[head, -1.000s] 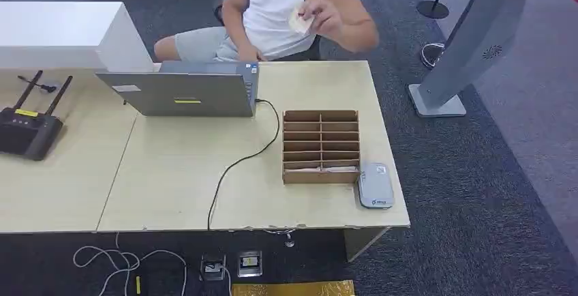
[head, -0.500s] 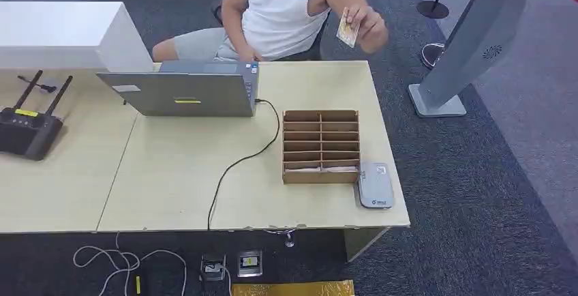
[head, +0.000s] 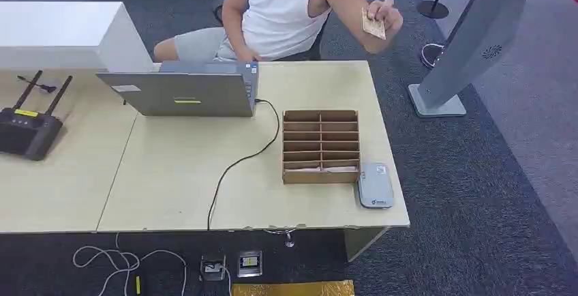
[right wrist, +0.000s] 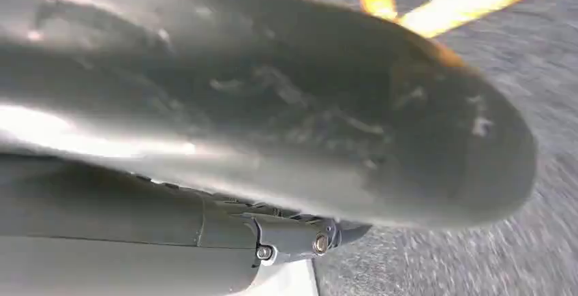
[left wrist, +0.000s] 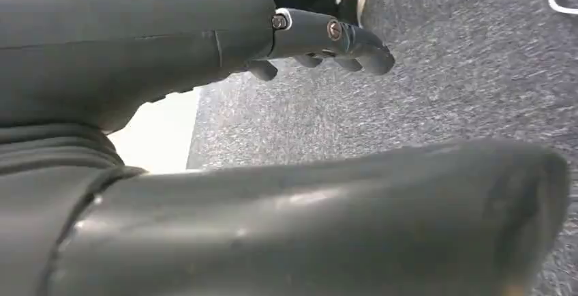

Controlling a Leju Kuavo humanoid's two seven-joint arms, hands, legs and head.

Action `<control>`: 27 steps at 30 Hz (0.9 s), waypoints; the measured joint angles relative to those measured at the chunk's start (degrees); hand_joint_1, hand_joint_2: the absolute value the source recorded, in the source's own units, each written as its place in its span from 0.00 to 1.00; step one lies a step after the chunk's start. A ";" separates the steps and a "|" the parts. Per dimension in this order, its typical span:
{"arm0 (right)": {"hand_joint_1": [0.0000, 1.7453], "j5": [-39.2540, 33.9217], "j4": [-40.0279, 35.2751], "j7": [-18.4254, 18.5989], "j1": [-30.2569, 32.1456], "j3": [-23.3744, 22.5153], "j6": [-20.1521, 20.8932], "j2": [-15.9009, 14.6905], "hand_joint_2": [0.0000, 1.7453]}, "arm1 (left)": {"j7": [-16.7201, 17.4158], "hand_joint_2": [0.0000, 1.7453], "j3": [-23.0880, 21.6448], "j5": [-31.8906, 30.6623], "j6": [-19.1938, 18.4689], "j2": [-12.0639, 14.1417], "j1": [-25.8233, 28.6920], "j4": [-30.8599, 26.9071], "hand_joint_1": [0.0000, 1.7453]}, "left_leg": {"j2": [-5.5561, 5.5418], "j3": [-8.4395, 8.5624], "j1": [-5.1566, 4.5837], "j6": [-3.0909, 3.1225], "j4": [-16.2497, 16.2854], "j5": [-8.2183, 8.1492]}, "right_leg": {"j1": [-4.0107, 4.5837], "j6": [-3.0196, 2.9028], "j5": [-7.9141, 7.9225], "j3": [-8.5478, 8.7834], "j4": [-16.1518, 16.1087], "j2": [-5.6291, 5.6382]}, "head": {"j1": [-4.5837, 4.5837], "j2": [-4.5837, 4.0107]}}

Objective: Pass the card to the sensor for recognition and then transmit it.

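A person seated behind the surface (head: 327, 84) holds the card (head: 373, 24) up in a raised hand (head: 386, 18), out past the far right corner, presumably offered for the robot to take. It stands nearly upright, tilted, long axis roughly vertical, face toward the robot. The sensor (head: 375, 185) lies flat at the near right edge, just beside the slotted box (head: 321, 146), within easy reach. Left hand (left wrist: 320, 40) hangs low, released, holding nothing. Right hand (right wrist: 300, 238): open, holding nothing.
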 joint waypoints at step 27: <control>0.00 -53.71 -25.06 -17.53 -37.40 23.11 -10.15 -20.66 1.00 | -5.40 0.00 -0.07 -1.75 -0.20 0.76 -0.44 0.00 0.00 | -0.42 -0.39 -0.29 0.31 0.03 0.44 | -0.29 0.28 0.25 -0.18 0.21 -0.43 | 0.00 0.00</control>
